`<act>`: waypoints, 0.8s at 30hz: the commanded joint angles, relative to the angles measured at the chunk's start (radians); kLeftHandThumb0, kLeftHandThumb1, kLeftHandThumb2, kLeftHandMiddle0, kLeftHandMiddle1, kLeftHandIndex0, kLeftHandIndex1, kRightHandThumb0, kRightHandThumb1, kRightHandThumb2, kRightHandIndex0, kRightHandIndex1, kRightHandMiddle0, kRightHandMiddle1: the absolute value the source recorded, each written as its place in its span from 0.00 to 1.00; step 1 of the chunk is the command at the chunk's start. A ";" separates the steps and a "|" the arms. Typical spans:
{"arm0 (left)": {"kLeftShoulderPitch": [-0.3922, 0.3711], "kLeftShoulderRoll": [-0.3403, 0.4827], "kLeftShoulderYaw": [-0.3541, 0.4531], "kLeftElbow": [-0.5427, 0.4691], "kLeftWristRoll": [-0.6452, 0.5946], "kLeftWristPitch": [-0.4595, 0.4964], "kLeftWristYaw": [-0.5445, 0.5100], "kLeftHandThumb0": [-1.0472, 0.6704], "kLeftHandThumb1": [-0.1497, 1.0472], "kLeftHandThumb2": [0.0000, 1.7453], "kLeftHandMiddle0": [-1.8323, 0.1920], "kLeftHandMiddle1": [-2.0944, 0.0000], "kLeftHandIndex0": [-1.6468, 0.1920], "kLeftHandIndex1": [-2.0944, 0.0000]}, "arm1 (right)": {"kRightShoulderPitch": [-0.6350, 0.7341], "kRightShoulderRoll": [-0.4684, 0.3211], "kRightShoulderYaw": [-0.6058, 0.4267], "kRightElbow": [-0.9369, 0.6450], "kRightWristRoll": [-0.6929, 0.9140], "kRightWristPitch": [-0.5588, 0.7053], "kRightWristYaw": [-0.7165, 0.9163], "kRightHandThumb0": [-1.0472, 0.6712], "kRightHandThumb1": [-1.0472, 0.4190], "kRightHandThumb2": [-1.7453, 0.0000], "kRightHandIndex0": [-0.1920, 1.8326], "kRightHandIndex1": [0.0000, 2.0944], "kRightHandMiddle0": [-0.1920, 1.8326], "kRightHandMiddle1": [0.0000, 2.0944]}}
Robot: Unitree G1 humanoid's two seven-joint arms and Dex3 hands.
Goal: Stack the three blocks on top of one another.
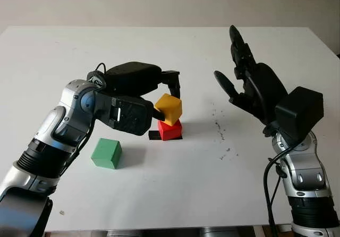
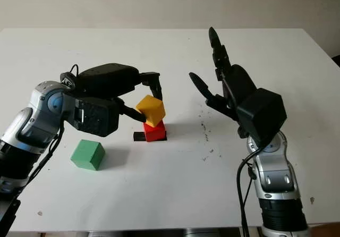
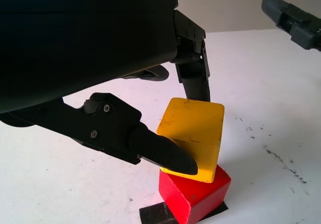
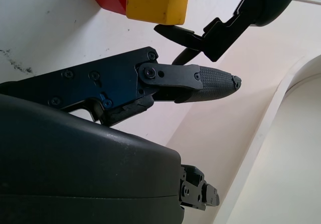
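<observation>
A yellow block sits tilted on top of a red block near the middle of the white table. My left hand is shut on the yellow block, one finger behind it and the thumb against its near side. In the left wrist view the yellow block leans on one edge over the red block. A green block stands alone on the table, in front of and to the left of the stack, under my left forearm. My right hand is open, raised to the right of the stack.
A small black patch lies on the table under the red block's left side. Dark specks mark the table between the stack and the right arm. The table's front edge runs well below the green block.
</observation>
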 commanded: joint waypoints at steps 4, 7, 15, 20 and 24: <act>-0.008 -0.011 0.010 0.004 -0.026 -0.009 0.007 0.36 1.00 0.09 0.74 0.97 0.78 0.32 | 0.007 0.003 -0.003 -0.027 0.000 0.007 -0.005 0.22 0.00 0.74 0.00 0.00 0.02 0.03; -0.009 -0.010 0.008 0.006 -0.027 -0.009 0.009 0.36 1.00 0.09 0.74 0.97 0.78 0.32 | 0.007 0.003 -0.003 -0.025 0.000 0.006 -0.004 0.22 0.00 0.74 0.00 0.00 0.02 0.03; -0.015 0.007 -0.006 0.006 0.000 0.007 -0.021 0.30 1.00 0.09 0.77 0.98 0.79 0.38 | 0.008 0.004 -0.005 -0.026 0.002 0.013 -0.006 0.22 0.00 0.75 0.00 0.00 0.02 0.03; -0.021 0.017 -0.019 -0.034 0.029 0.089 -0.108 0.24 0.99 0.04 0.85 0.98 0.76 0.70 | 0.006 0.004 -0.002 -0.026 -0.002 0.013 -0.008 0.22 0.00 0.75 0.00 0.00 0.02 0.03; -0.018 0.020 -0.018 -0.055 0.032 0.115 -0.143 0.25 0.98 0.03 0.87 0.98 0.73 0.86 | 0.004 -0.001 0.000 -0.019 -0.009 0.001 -0.006 0.22 0.00 0.74 0.00 0.00 0.02 0.03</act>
